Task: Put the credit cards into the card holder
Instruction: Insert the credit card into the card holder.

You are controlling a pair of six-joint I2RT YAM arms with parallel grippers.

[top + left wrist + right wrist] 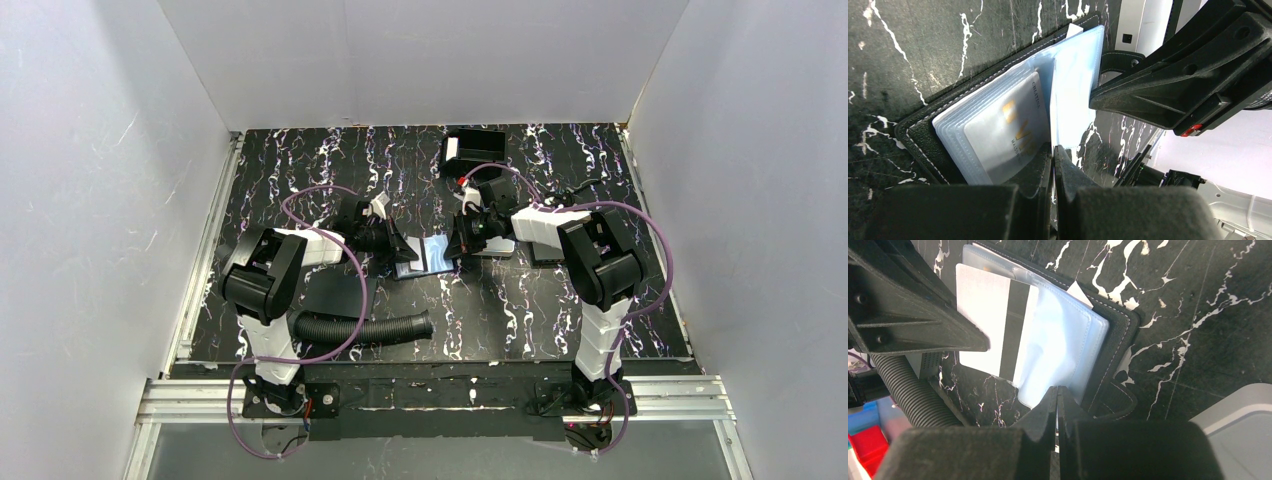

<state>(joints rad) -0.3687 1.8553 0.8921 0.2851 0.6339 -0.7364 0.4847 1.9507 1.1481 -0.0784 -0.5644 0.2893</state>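
The black card holder [432, 255] lies open at the table's middle, its clear sleeves fanned out. In the left wrist view a pale card with gold letters [1013, 130] sits in a sleeve of the holder [918, 135]. My left gripper [1054, 150] is shut on the edge of a white credit card [1073, 85]. In the right wrist view that card [983, 315] shows a black stripe, and its far edge sits under a clear sleeve [1058, 340]. My right gripper [1057, 390] is shut on that sleeve's edge. Both grippers meet over the holder [408, 252] [458, 240].
A silver-grey rounded case [497, 247] lies right of the holder and also shows in the right wrist view [1238, 440]. A black box [473, 152] stands at the back. A black corrugated hose [360, 330] lies near the front left.
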